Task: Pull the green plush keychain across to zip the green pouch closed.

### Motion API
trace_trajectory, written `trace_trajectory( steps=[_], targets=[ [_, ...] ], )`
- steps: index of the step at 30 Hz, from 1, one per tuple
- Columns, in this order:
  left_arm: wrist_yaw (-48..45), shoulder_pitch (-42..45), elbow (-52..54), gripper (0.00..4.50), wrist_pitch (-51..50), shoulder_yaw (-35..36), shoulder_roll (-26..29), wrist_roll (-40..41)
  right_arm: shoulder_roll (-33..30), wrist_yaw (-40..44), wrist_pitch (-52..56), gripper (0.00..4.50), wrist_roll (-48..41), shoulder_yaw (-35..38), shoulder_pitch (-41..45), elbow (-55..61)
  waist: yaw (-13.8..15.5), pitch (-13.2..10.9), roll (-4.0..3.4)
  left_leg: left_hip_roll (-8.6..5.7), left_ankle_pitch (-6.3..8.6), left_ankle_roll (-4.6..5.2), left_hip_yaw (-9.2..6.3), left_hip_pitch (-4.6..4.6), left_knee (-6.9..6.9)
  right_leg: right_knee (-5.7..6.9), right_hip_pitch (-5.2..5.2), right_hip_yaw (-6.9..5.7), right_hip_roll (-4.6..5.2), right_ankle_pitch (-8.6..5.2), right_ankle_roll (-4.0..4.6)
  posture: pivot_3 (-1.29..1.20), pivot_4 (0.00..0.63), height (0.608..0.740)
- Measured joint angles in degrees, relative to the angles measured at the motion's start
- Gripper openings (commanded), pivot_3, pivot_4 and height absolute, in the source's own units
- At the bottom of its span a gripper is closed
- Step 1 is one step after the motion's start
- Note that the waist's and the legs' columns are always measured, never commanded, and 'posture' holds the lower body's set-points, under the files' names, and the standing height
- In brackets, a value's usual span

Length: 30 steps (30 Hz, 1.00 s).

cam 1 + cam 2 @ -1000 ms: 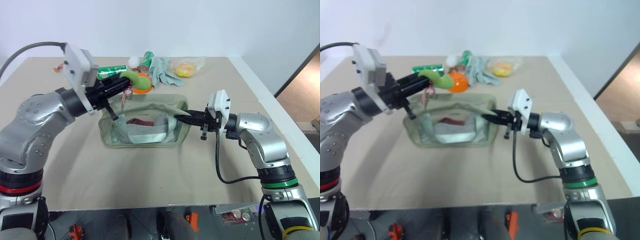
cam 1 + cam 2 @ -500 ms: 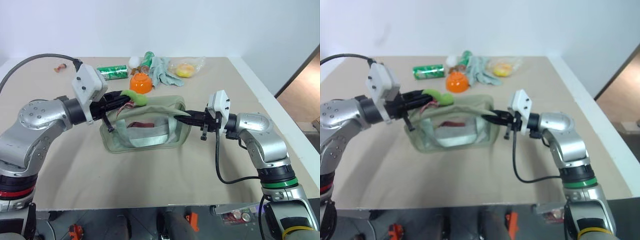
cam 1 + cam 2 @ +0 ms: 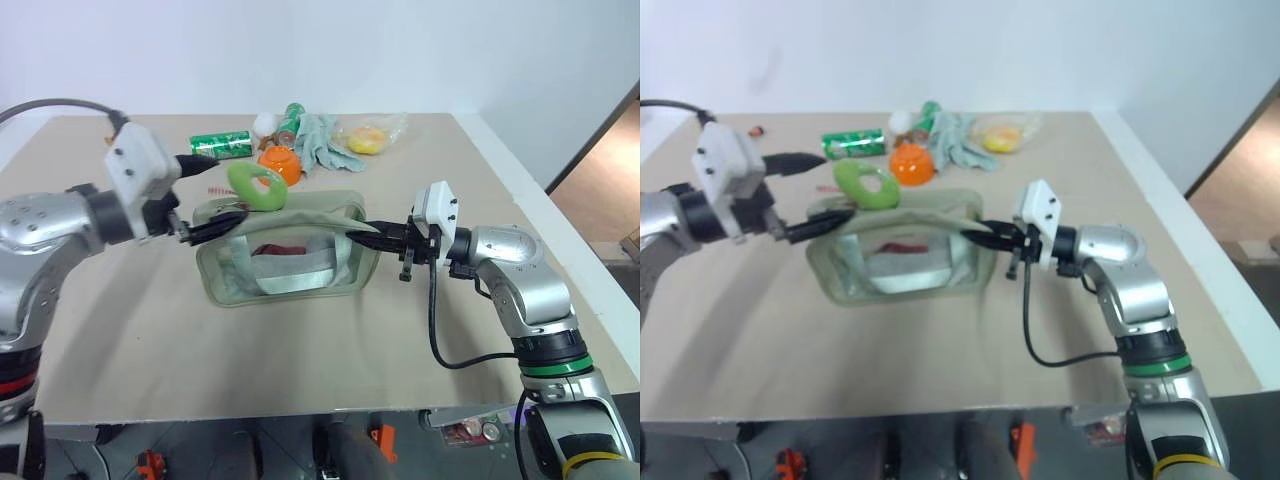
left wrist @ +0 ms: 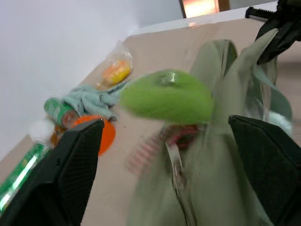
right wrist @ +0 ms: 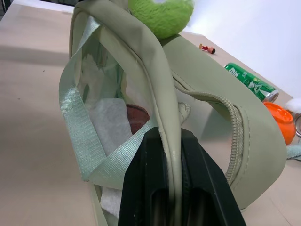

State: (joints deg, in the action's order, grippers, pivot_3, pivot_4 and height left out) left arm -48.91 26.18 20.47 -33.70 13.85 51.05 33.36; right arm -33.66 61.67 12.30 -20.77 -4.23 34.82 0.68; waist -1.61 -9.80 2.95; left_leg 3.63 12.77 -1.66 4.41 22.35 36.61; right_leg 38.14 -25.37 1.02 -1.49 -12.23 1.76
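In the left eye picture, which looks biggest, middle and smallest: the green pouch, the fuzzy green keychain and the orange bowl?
1. green pouch, by far the largest.
2. green plush keychain.
3. orange bowl, partly hidden behind the keychain and farther from the camera, so these last two are a close call.

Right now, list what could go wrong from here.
1. The left gripper stands open and the green plush keychain sits free on the green pouch; any zipper left undone would need a fresh grasp.
2. The right gripper is shut on the pouch's edge; pulling away could drag or tip it.
3. The orange bowl lies close behind and could get knocked.
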Motion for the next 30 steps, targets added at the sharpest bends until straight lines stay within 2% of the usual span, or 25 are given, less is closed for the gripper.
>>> trace_trajectory(
  steps=[7,13,18,23,29,30],
  targets=[
    [-1.0,-12.3,1.3,4.44,-3.7,11.2,2.2,3.4,0.1,0.7,-0.7,0.0,0.3,0.0,0.2,-1.0,0.0,0.0,0.0,0.02,0.0,0.0,0.0,-0.02,0.01,0.0,0.0,-0.03,0.07,-0.01,0.02,0.0,0.15,0.74],
    [1.6,-21.3,6.8,4.44,-5.7,16.6,-0.9,6.9,0.1,0.8,-1.2,0.0,0.3,0.0,0.6,-2.0,0.1,0.0,0.01,0.01,0.0,0.0,0.01,0.0,0.02,0.0,0.03,-0.05,0.21,-0.01,0.02,0.0,0.15,0.74],
    [5.7,-23.0,11.7,4.44,-6.8,14.7,-4.9,9.6,0.3,0.9,-1.2,0.0,0.5,-0.1,1.0,-2.2,0.3,0.0,0.01,0.0,0.0,0.0,0.01,-0.01,0.03,0.0,0.03,-0.03,0.18,0.01,0.0,0.0,0.15,0.74],
    [7.4,-22.8,12.2,4.44,-6.2,10.1,-6.0,9.1,0.6,1.0,-1.2,0.0,0.8,-0.2,1.2,-2.3,0.3,0.0,0.01,0.0,0.0,0.0,0.0,-0.03,0.01,0.01,0.03,-0.03,0.02,0.01,0.03,0.0,0.15,0.74],
    [9.8,-17.6,9.7,4.44,-3.1,5.4,-10.0,7.0,0.9,0.9,-1.2,0.0,1.0,-0.2,1.5,-2.4,0.3,0.0,0.02,0.02,0.0,0.0,0.0,-0.03,0.04,0.02,0.05,-0.03,-0.02,0.03,0.06,0.0,0.15,0.74],
    [9.8,-16.5,9.3,4.21,-2.6,4.6,-10.3,6.9,0.9,0.8,-1.2,0.0,1.1,-0.2,1.5,-2.4,0.3,0.0,0.02,0.0,0.0,0.0,0.0,-0.03,0.04,0.02,0.05,-0.02,-0.01,0.03,0.06,0.0,0.15,0.74]
  ],
)
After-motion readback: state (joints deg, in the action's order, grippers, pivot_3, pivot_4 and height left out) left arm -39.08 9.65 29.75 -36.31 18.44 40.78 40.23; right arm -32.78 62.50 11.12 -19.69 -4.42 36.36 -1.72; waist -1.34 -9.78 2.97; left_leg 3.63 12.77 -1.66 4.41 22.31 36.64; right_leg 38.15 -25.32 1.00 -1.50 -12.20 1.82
